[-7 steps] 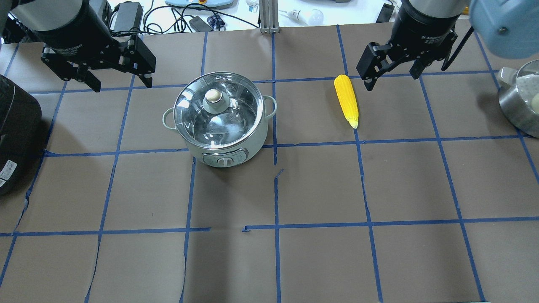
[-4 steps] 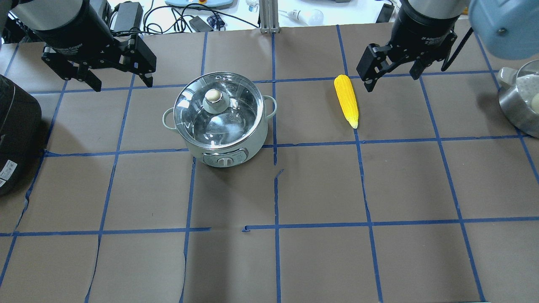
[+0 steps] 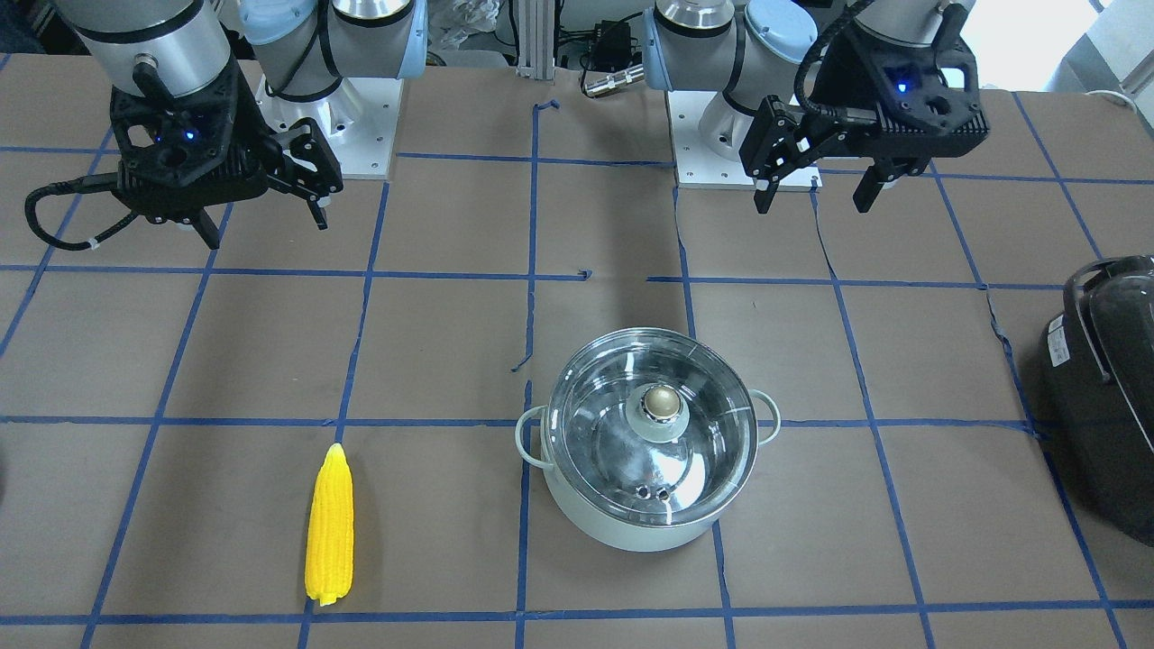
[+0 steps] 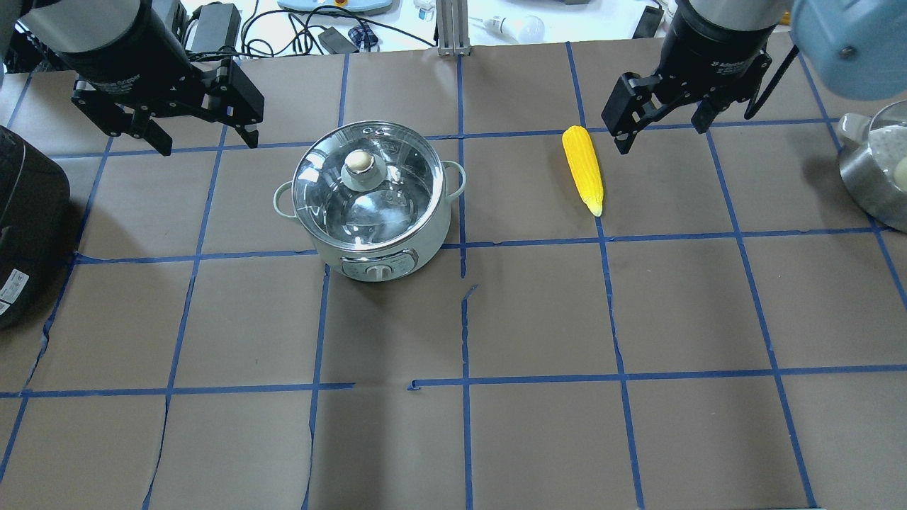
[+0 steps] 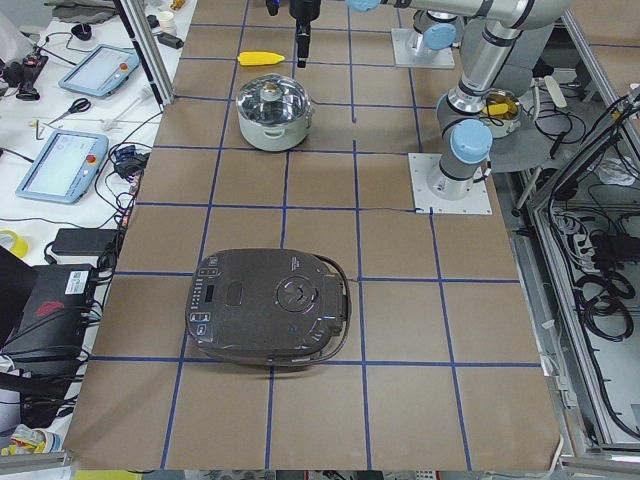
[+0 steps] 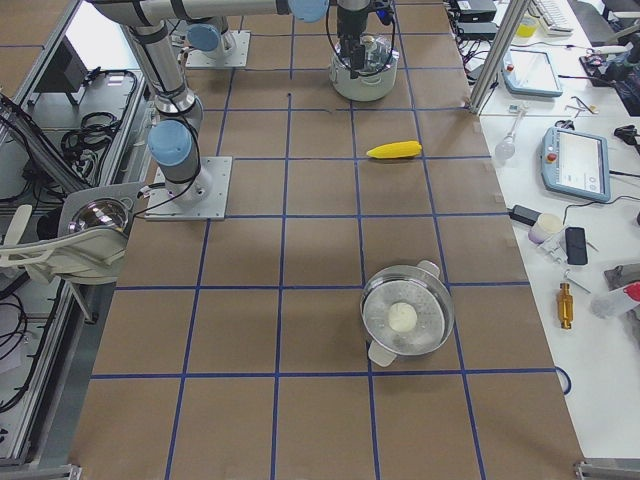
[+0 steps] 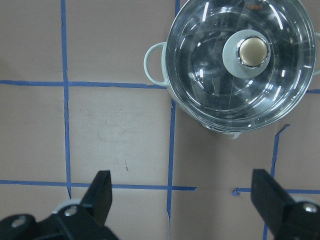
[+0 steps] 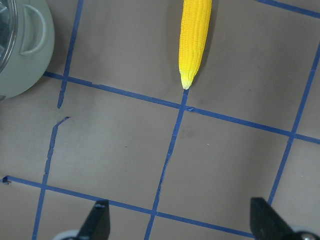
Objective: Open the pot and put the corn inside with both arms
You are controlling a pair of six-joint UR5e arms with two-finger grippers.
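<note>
Two grippers, both w/ fingers spread wide, nothing held. L gripper (image 4: 207, 142) hangs in the air off to the pot's (image 4: 372, 212) left. In its wrist view the pot sits up and to the right, not between the fingers. R gripper (image 4: 662, 134) hangs nearer the corn's (image 4: 582, 170) tip. The pot stands mid-table w/ lid (image 4: 397, 191) on. The corn lies flat on the table (image 4: 538, 319) to the pot's right, well apart, tip toward robot.

Step in hand, prob.: L goes for the knob (image 4: 359, 162). Centre the knob between the fingers first, then drop straight down. Close low on its neck, since the round top looks slippery. Lift vertically till the lid clears the rim. R should straddle the corn crosswise at its thick part.
</note>
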